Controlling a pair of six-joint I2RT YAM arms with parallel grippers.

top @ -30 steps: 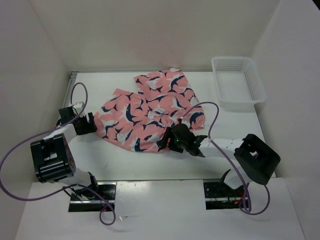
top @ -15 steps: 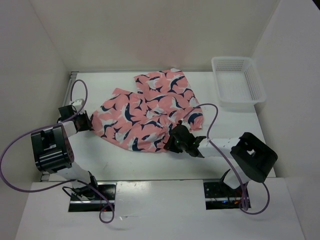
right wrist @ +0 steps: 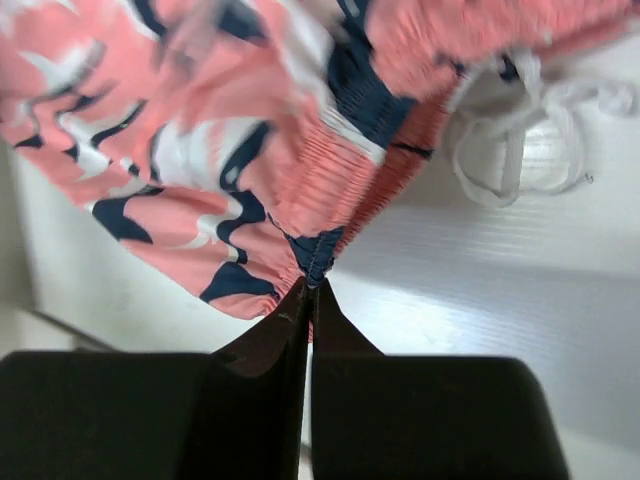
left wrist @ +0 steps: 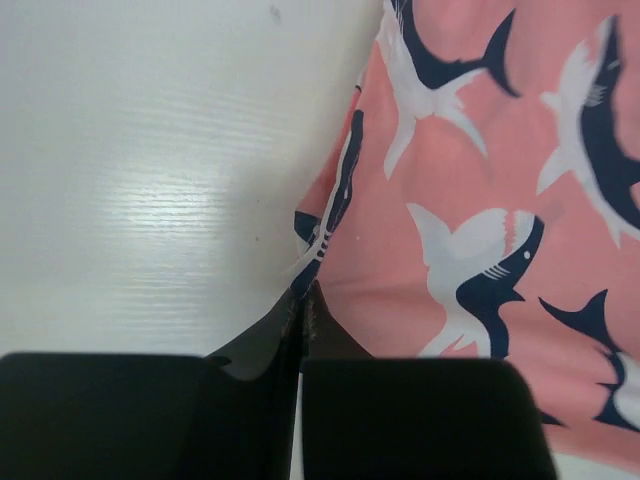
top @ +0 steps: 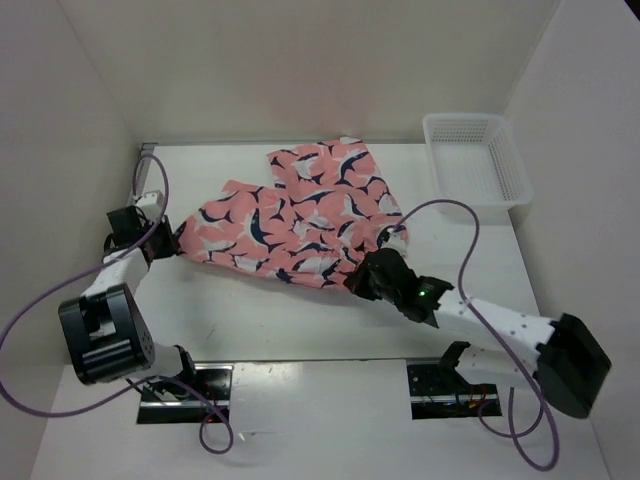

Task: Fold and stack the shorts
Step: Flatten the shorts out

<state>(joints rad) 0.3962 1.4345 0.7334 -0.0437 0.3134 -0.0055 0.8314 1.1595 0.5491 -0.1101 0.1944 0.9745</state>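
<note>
Soft salmon-pink fabric shorts (top: 300, 215), printed all over with navy-and-white sharks, are lying spread and a little rumpled across the middle of a white table (top: 250, 325). They are stretching from the left side toward the far centre.

The black two-finger left gripper (top: 170, 242) is sitting at the shorts' left edge. In the left wrist view its fingers are pressing tight together, with no gap between them. They are pinching the thin hem of the fabric right at their tips, where a navy stripe runs down the edge.

The black right gripper (top: 365, 282) is sitting at the near right corner of the shorts. In the right wrist view its fingers are likewise pressing together. They are nipping the gathered, ribbed waistband at a dark navy seam, and the cloth is bunching upward from that point. A white drawstring loop (right wrist: 520, 150) is trailing from the waistband onto the table just beside it.

A white mesh plastic basket (top: 478, 160) is standing at the far right corner of the table, well apart from the shorts. Purple cables (top: 30, 315) are looping beside both arms.
</note>
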